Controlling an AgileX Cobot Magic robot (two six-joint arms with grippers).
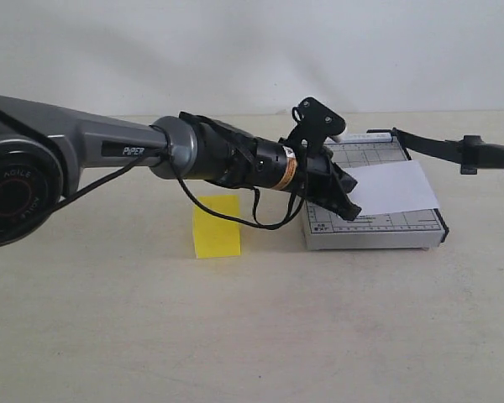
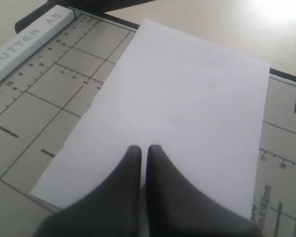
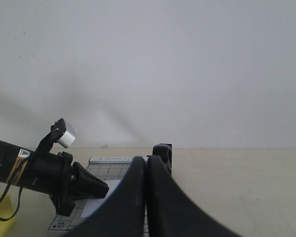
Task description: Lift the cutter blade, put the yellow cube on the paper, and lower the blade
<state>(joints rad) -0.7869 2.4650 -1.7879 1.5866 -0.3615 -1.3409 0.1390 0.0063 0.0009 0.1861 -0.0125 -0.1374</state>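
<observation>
The yellow cube [image 1: 217, 225] stands on the table, left of the grey cutter base [image 1: 374, 228]. The white paper [image 1: 395, 186] lies on the base, its right end hanging over the base's edge. My left gripper [image 1: 353, 210] is shut on the paper's left part; in the left wrist view its fingertips [image 2: 133, 150] are over the paper [image 2: 187, 98]. The cutter blade [image 1: 424, 143] is raised off the base, slanting out to the right. My right gripper [image 1: 470, 155] is shut on it, and past its tip [image 3: 147, 159] the blade's hinge end [image 3: 163, 153] shows.
A beige table [image 1: 252, 336] runs back to a white wall. The white ruler strip [image 2: 24, 42] runs along the base's far edge. The left arm [image 1: 109, 151] stretches across the scene above the cube, with a cable loop [image 1: 252, 220] hanging under its wrist.
</observation>
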